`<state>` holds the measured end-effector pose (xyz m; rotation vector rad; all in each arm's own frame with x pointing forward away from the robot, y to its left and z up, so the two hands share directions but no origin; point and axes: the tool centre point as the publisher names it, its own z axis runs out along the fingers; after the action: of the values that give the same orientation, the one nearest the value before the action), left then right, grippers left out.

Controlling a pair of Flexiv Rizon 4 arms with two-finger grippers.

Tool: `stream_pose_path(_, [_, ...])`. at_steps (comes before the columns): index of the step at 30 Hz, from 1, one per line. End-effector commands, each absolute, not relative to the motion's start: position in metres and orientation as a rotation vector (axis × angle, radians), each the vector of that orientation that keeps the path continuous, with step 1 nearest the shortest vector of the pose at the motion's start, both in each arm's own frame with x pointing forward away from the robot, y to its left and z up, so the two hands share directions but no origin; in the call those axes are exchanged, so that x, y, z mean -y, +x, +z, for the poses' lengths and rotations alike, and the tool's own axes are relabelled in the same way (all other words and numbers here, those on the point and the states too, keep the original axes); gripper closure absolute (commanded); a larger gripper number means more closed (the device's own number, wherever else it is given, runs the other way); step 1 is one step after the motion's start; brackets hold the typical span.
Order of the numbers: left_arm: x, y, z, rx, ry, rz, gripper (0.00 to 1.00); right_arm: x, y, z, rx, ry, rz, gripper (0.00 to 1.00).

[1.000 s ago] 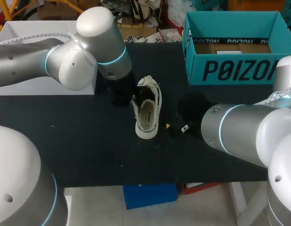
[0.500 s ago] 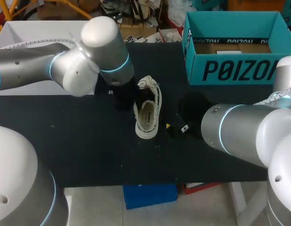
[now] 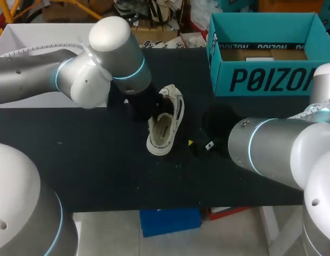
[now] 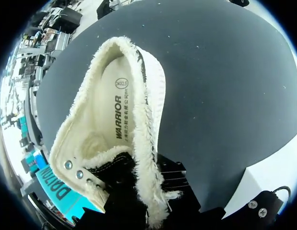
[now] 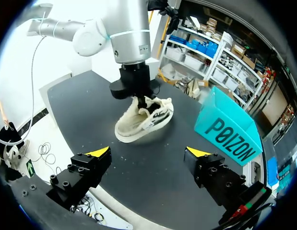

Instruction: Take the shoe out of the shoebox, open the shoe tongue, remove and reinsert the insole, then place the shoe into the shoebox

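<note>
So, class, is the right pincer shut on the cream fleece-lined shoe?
No: the right pincer stands open, with the cream fleece-lined shoe well ahead of it, untouched by its fingers.

Your left gripper (image 5: 140, 99) has twisted the shoe (image 3: 166, 127) askew, its near end swung toward your left side
</note>
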<state>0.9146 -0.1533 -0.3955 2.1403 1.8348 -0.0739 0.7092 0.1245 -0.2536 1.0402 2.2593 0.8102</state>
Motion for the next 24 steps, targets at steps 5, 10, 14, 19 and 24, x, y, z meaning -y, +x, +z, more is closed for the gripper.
stream_pose_path(5, [0.136, 0.911, -0.32, -1.877, 2.042, -0.048, 1.0, -0.122, 0.701, -0.255, -2.246, 1.035, 0.822, 0.0])
stream_pose_path(10, [0.136, 0.924, -0.272, -2.001, 1.857, -0.036, 1.0, -0.122, 0.701, -0.255, -2.246, 1.035, 0.822, 0.0])
stream_pose_path(14, [0.129, 0.938, -0.238, -2.131, 1.639, -0.007, 1.0, -0.122, 0.701, -0.255, -2.246, 1.035, 0.822, 0.0])
stream_pose_path(19, [0.111, 0.956, -0.204, -2.246, 1.363, 0.015, 1.0, -0.122, 0.701, -0.255, -2.246, 1.035, 0.822, 0.0])
stream_pose_path(24, [0.073, 0.979, -0.184, -2.331, 1.087, 0.064, 1.0, -0.122, 0.701, -0.255, -2.246, 1.035, 0.822, 0.0])
